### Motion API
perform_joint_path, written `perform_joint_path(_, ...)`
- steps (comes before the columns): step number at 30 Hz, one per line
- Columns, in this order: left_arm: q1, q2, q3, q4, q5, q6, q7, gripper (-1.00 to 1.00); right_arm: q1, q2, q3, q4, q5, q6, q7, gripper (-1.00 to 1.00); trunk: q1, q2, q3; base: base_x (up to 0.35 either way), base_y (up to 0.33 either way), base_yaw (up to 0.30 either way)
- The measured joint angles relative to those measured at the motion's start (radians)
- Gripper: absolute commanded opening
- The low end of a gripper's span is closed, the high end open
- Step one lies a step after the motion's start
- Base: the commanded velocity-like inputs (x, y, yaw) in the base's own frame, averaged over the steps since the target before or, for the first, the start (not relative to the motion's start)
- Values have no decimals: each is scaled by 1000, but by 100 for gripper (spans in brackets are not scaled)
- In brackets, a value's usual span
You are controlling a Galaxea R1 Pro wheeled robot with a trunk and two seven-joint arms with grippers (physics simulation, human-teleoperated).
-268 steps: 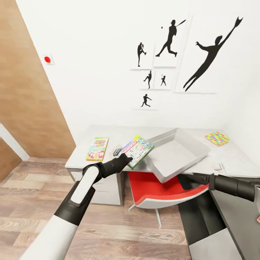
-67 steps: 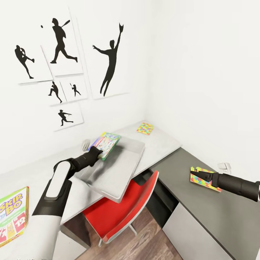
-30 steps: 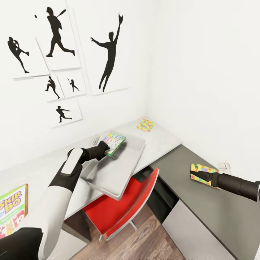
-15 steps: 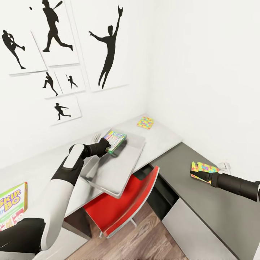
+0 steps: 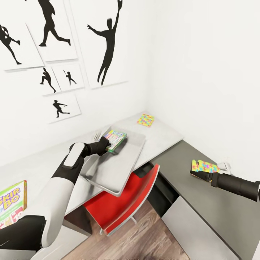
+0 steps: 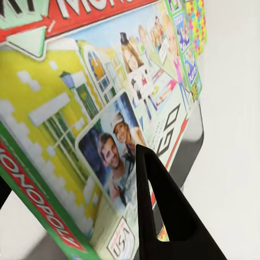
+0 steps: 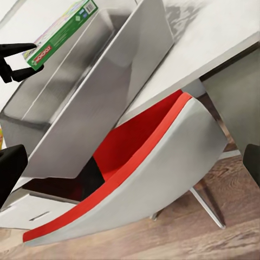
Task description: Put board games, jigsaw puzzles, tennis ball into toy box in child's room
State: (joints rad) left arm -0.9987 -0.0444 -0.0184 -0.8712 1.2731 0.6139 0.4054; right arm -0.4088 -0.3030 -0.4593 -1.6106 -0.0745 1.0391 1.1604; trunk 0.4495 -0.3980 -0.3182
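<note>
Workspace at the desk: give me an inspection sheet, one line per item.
Surface: pale table, with a lower dark grey cabinet beside it.
Job's things: toy box overhangs the table's front edge; Monopoly board game held over the box's far end; Skip-Bo game on the table; one jigsaw puzzle on the table's far corner, another jigsaw puzzle on the cabinet.
Clutter: small white object near the wall.
End effectors: left end effector shut on the Monopoly game; right end effector open and empty.
Cables: nothing seen.
Surroundings: red chair, wood floor, silhouette wall prints.
</note>
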Motion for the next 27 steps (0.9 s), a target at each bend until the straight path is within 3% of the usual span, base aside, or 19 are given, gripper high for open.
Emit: perform_joint_path(27,-2,-31,-2,13,-47,-42,-1,-100,0,0,0,0,-1,0,0,100,0,0,-44,0,0,0)
